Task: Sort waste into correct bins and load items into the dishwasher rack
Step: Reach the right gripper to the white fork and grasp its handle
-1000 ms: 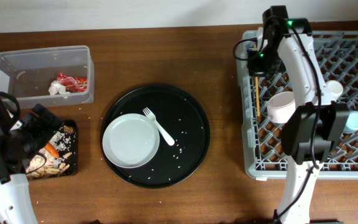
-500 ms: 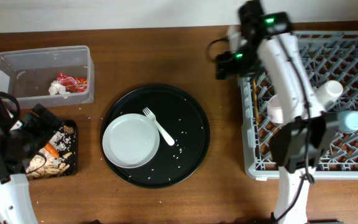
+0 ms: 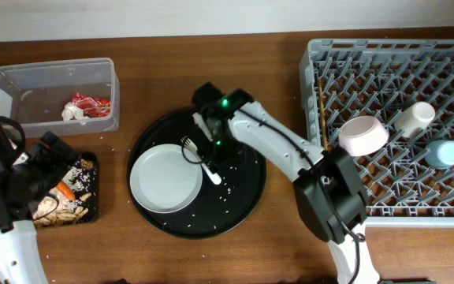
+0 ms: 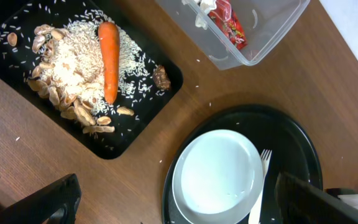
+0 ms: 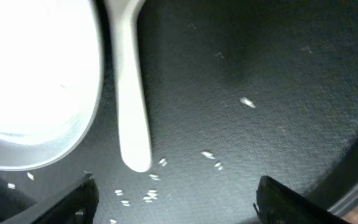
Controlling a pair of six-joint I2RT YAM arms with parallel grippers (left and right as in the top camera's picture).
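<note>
The right gripper, fingers spread wide over the flat fork mid-frame, could pinch shallow and skid it against the plate.

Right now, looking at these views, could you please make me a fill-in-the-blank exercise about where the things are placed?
1. The orange ____ lies on the rice in the shallow black tray.
2. Inside the clear tub sits a crumpled red-and-white ____.
3. The white fork lies on the round black tray, next to the pale ____.
4. The pinkish bowl rests in the grey dishwasher ____.
Missing words: carrot; wrapper; plate; rack.
</note>
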